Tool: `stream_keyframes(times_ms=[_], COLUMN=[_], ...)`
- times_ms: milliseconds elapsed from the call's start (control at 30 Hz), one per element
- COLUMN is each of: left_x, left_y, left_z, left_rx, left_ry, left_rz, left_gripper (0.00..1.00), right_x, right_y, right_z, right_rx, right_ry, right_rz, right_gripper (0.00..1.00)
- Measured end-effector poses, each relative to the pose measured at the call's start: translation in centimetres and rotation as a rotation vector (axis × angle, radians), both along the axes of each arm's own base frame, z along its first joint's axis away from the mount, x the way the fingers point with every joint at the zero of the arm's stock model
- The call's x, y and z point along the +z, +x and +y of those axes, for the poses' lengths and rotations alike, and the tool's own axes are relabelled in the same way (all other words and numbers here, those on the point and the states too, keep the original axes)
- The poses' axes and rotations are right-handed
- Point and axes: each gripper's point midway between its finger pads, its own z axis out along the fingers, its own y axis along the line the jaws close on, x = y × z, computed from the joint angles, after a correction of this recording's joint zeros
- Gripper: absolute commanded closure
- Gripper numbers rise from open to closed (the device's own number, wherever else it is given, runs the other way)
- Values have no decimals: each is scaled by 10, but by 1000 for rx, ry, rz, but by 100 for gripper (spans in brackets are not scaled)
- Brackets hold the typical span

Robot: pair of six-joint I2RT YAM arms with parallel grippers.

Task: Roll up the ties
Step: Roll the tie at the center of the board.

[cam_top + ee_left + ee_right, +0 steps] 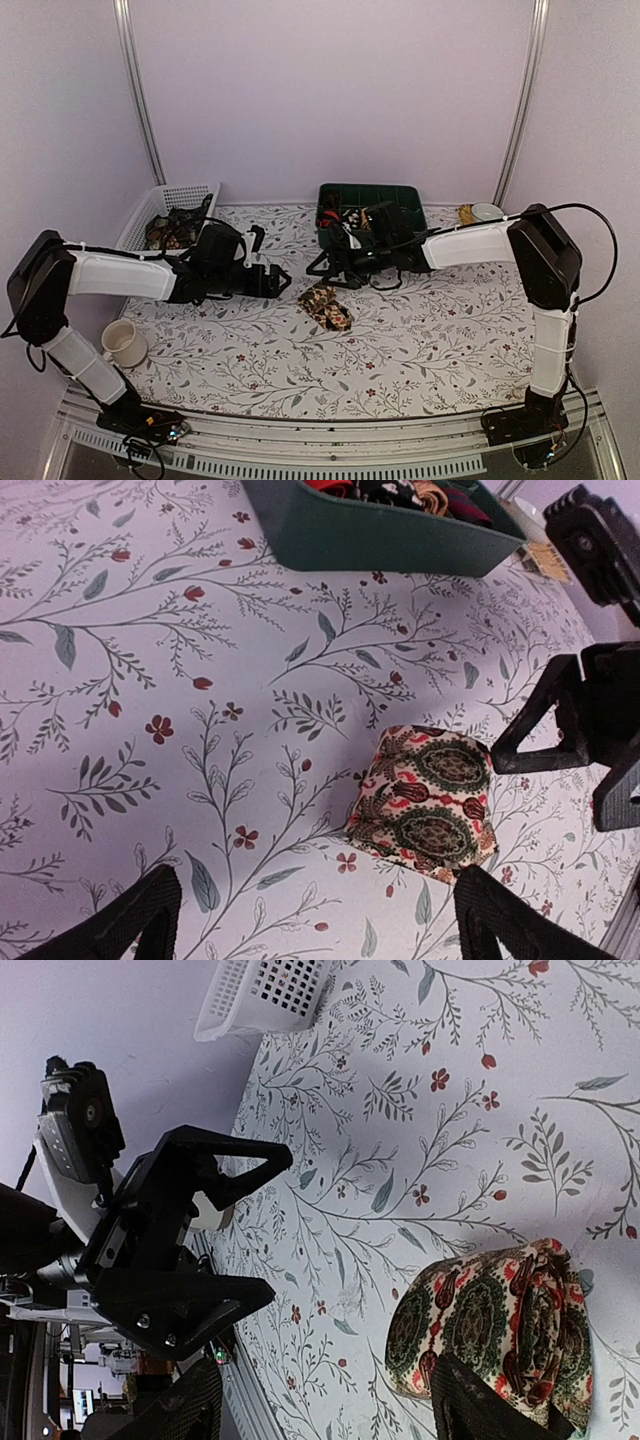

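Note:
A rolled tie, cream with green and red medallions, lies on the floral cloth between my two grippers. It shows in the left wrist view and the right wrist view. My left gripper is open and empty just left of it; its midpoint is short of the roll. My right gripper is open just behind the roll; in its own view one finger overlaps the roll's edge. More ties lie in the green bin.
A white basket with dark ties stands at the back left. A white mug sits near the front left. A small bowl is at the back right. The green bin's wall is close behind the roll.

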Motion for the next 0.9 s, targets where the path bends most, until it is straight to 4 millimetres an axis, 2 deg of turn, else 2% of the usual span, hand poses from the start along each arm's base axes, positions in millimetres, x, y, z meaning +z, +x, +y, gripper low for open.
stream_keyframes(times_ms=[367, 600, 900], left_x=[-14, -31, -52], left_y=[15, 15, 18], left_z=[-10, -29, -58], left_rx=[-54, -137, -238], left_ry=[-152, -214, -294], left_rz=[63, 128, 210], left_gripper=[2, 0, 0], right_x=[-29, -56, -58], right_y=[-4, -17, -17], right_z=[-3, -15, -16], right_rx=[-3, -2, 1], right_ry=[-42, -87, -86], right_rz=[61, 100, 77], right_gripper=[30, 30, 31])
